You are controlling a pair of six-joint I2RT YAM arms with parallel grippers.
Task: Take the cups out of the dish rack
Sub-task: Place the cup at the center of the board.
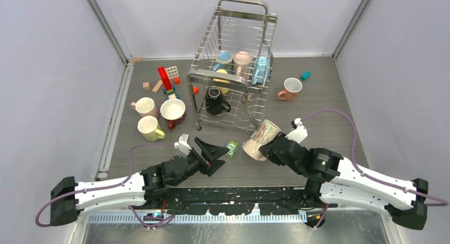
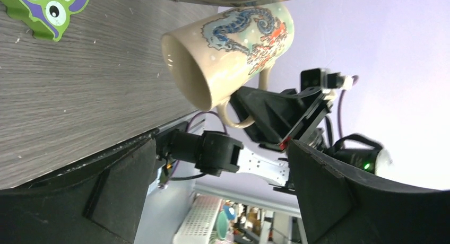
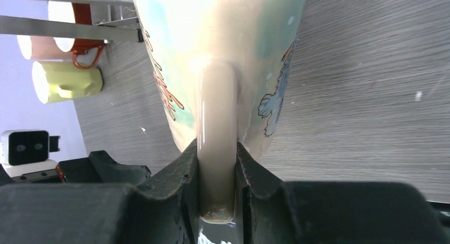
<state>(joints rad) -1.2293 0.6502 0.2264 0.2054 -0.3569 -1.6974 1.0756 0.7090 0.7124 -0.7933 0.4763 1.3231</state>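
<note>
Currently: cream mug [image 1: 260,139], seahorse print, tilted, mouth towards the left arm, just in front of the dish rack [image 1: 241,37]; whether it touches the table cannot be told. Right gripper [image 3: 216,164]: clamped on that mug's handle. Left gripper [image 1: 216,155]: jaws spread wide, holding nothing, beside a green owl figure. Black mug [image 1: 215,99]: on the rack's front tier, with perhaps four more behind it. Pink mug [image 1: 144,106], dark red mug [image 1: 173,111], yellow mug [image 1: 149,128]: grouped on the table left of the rack. Salmon mug [image 1: 291,88]: to its right.
</note>
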